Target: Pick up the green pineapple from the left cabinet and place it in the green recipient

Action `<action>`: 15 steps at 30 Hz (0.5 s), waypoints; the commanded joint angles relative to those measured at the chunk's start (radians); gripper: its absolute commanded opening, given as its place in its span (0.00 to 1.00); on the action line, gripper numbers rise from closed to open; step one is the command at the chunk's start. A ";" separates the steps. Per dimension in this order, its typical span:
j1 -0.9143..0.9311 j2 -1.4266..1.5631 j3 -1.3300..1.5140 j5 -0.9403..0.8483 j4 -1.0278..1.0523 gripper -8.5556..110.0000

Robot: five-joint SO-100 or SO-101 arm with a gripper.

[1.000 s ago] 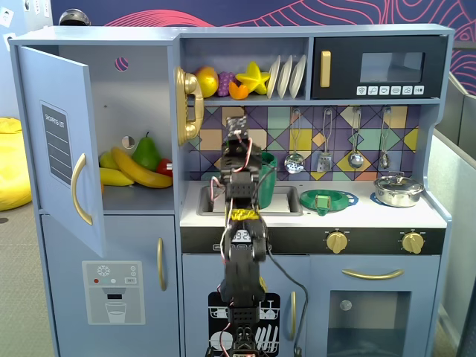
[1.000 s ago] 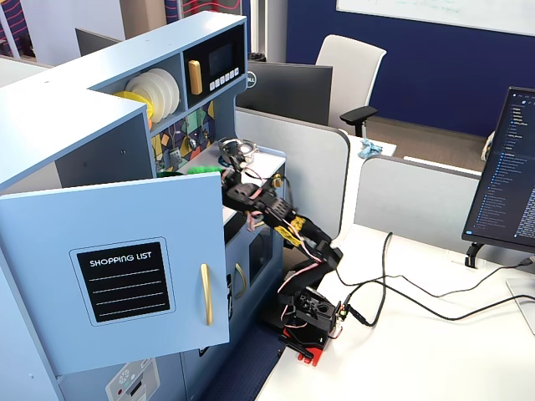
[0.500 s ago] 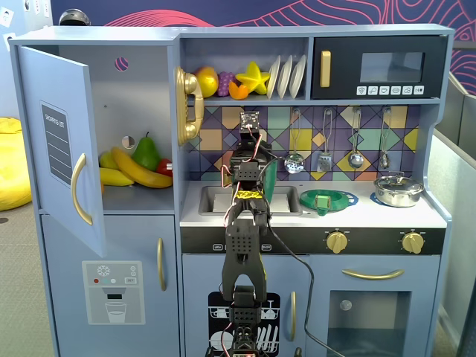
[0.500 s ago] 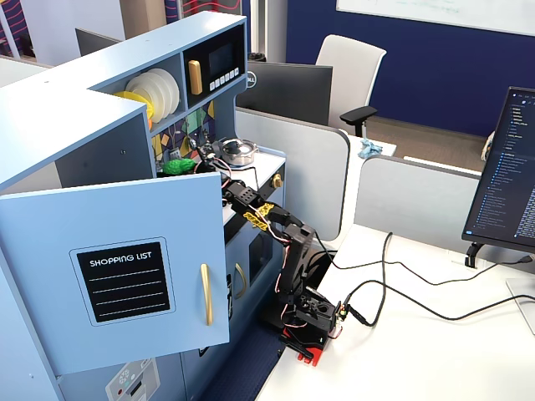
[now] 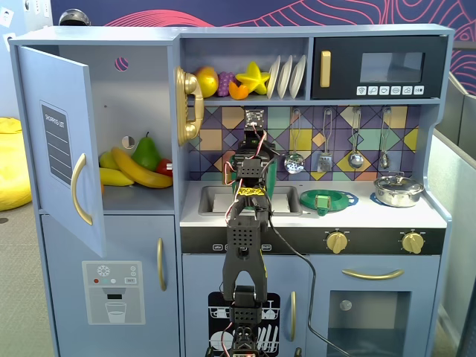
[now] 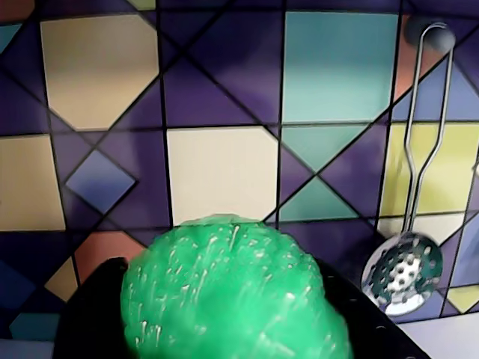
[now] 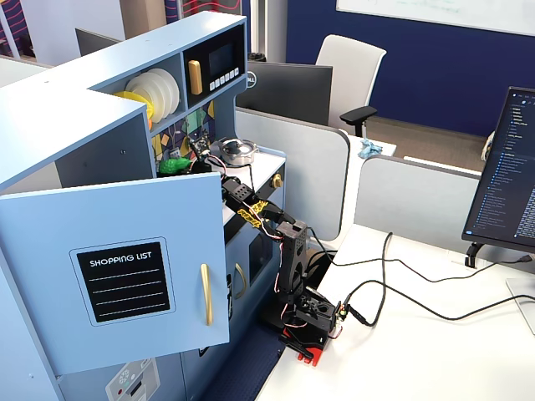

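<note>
one claw [image 6: 224,329] | closed on green pineapple [image 6: 232,292] | facing tiles

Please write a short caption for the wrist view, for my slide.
Green pineapple held in the gripper, facing the tiled wall and a hanging skimmer.

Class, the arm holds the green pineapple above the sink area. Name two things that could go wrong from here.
1. The wrist view shows the green pineapple bulging past the gripper, so it might slip before release.
2. In a fixed view the arm hides most of the green recipient, so aim is hard to check; a drop might miss into the sink.
</note>
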 commanded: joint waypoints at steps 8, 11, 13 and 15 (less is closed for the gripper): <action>0.003 0.037 -0.071 0.020 0.025 0.29; 0.003 0.084 -0.029 0.017 0.025 0.28; -0.003 0.186 0.067 0.012 0.009 0.28; -0.011 0.325 0.192 0.011 0.015 0.28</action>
